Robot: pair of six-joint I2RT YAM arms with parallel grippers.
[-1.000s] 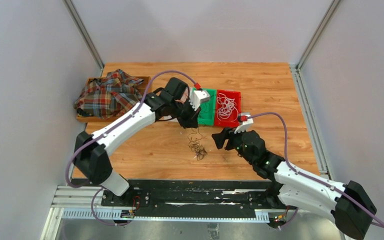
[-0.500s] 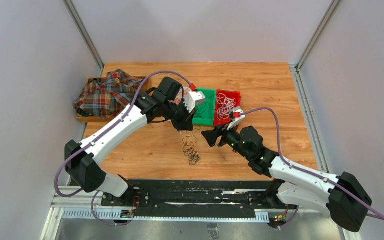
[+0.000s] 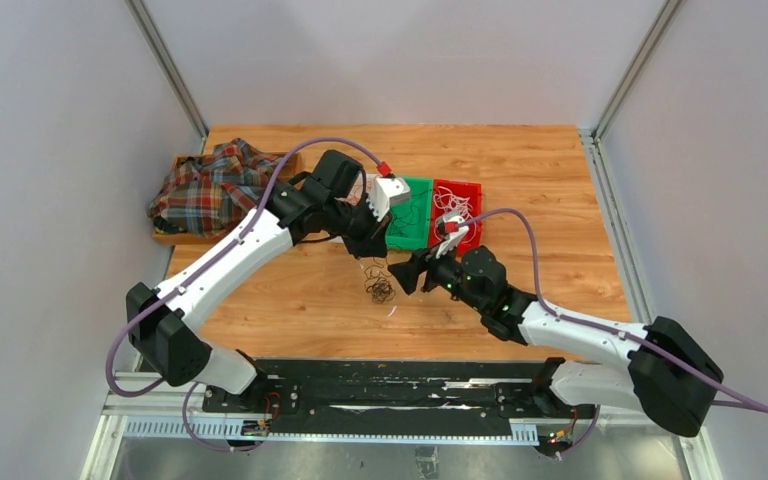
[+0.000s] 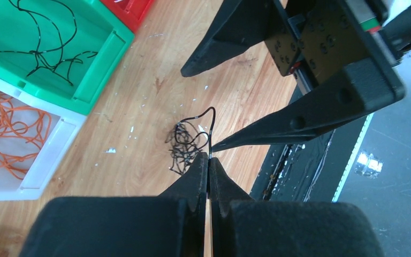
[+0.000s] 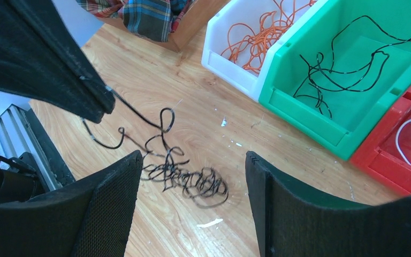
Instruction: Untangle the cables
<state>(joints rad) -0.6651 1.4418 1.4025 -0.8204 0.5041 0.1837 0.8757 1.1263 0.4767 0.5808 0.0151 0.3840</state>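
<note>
A tangle of thin black cables [image 3: 381, 291] hangs above the wooden table between the two arms. My left gripper [image 4: 210, 158] is shut on one black strand that rises from the tangle [image 4: 184, 147]. My right gripper [image 5: 193, 156] is open just to the right of the tangle [image 5: 192, 182], touching nothing. In the top view the right gripper [image 3: 407, 277] sits just right of the tangle and the left gripper [image 3: 368, 250] just behind it. More black cables lie in the green bin [image 5: 348, 136], orange ones in the white bin [image 5: 214, 59], white ones in the red bin [image 5: 385, 166].
The three bins stand in a row behind the tangle: white bin, green bin [image 3: 415, 238], red bin [image 3: 457, 243]. A plaid cloth [image 3: 215, 185] lies in a wooden tray at the back left. White flecks dot the wood near the tangle. The black base rail [image 3: 380, 385] runs along the near edge.
My right arm has swung left and forward, bringing its open gripper up beside the tangle. My left gripper has shifted slightly up and left with the strand, carrying the tangle a little left.
</note>
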